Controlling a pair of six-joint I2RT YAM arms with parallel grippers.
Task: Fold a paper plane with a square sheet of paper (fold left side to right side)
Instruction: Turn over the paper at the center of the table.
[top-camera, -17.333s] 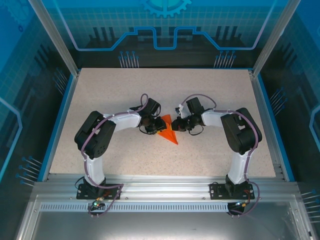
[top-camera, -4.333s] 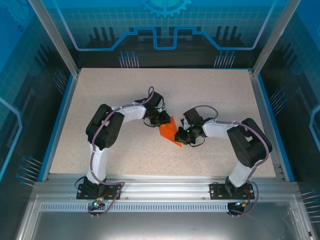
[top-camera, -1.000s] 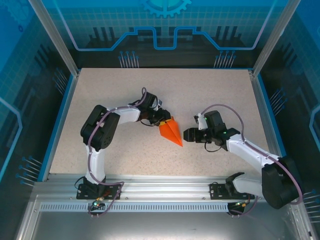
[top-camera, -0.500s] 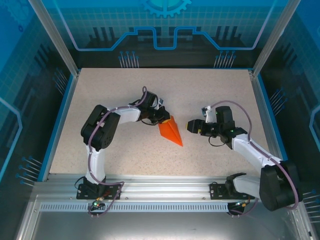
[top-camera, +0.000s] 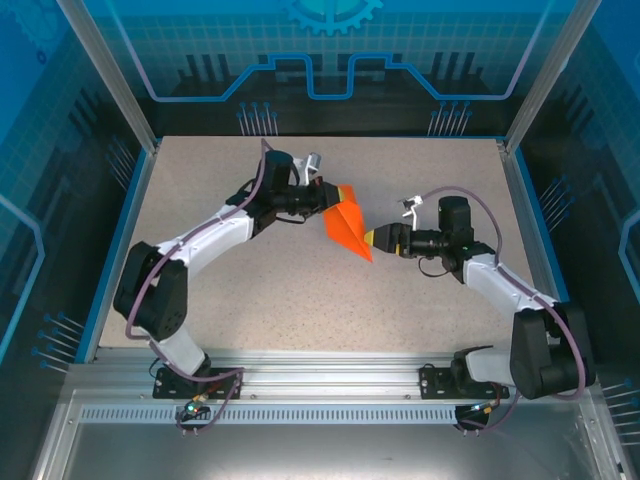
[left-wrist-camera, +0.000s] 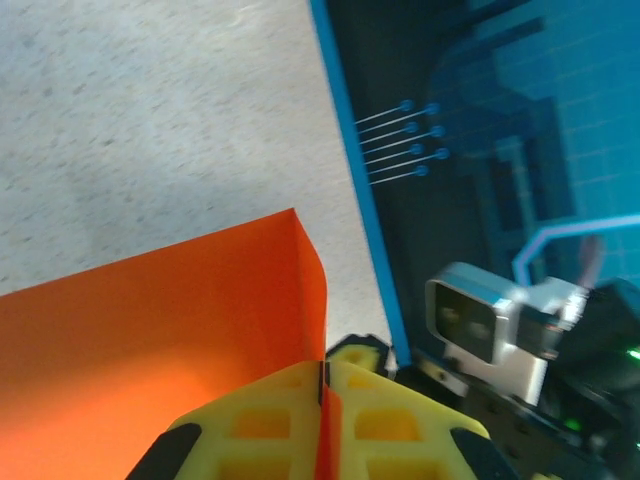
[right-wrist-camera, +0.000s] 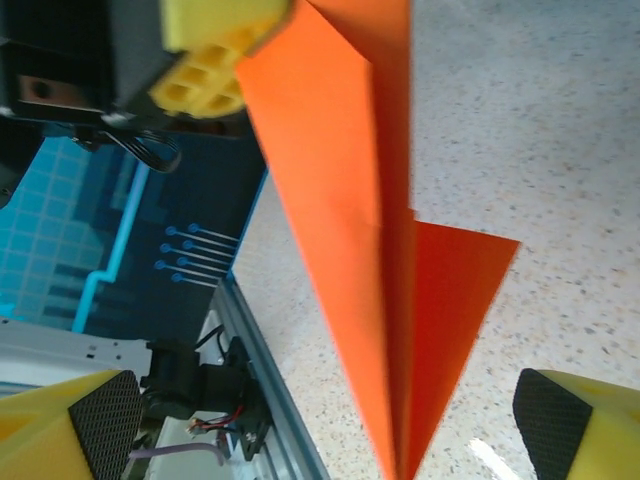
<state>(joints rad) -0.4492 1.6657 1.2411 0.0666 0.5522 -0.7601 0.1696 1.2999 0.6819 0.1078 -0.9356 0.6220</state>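
The square sheet of paper stands folded into a slim orange-red paper plane, held up off the table with its point toward the near right. My left gripper is shut on its back end, and the paper is pinched between the yellow pads. My right gripper is open at the plane's point. In the right wrist view the plane runs down between the wide-spread fingertips, touching neither. The left gripper's yellow fingers hold its far end.
The speckled table has a blue rim and metal frame posts at its corners. The right arm's wrist camera sits close in front of the left gripper.
The left gripper closed on the plane's back end and lifted it up and toward the far side. The right gripper opened wide and moved in around the plane's point.
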